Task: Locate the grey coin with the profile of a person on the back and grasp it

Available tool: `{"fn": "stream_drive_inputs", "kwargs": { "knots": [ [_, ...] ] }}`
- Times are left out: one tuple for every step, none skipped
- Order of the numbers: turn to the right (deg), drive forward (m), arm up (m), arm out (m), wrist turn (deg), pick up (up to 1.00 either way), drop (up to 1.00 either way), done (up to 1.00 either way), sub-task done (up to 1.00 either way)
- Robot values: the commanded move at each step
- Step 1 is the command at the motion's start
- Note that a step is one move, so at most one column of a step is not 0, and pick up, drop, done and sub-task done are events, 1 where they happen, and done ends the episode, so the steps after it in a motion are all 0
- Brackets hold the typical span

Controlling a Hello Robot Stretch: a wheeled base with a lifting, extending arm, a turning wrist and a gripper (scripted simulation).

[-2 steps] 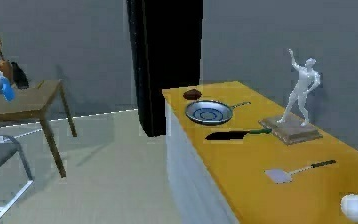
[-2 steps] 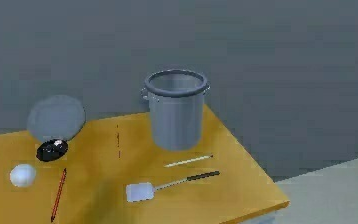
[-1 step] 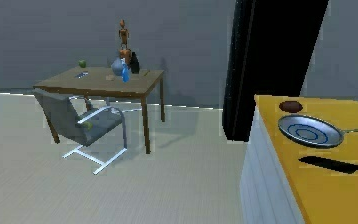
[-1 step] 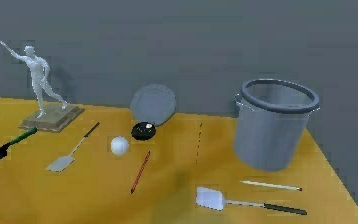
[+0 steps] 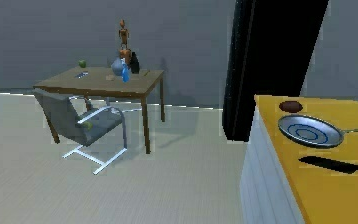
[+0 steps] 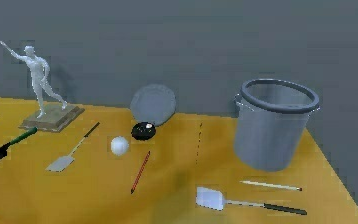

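Observation:
A yellow countertop (image 6: 177, 185) spreads across the arm side view. On it a small dark round thing (image 6: 143, 131) lies in front of a grey disc (image 6: 152, 103) that stands on edge. A white ball-like thing (image 6: 119, 146) rests just left of a red pencil (image 6: 139, 172). None of these blobs can be told to be a coin.
A white statue (image 6: 37, 80) stands at the counter's left, a large grey pot (image 6: 275, 122) at its right, with spatulas (image 6: 62, 158) (image 6: 212, 198) between. The forward view has a wooden table (image 5: 137, 88), a grey chair (image 5: 82, 125) and a counter (image 5: 287, 150) bearing a grey pan (image 5: 309, 130).

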Motion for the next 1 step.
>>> {"fn": "stream_drive_inputs", "kwargs": {
  "knots": [
    [0.0, 0.0, 0.38, 0.0, 0.0, 0.0, 0.0, 0.0, 0.0]
  ]
}}
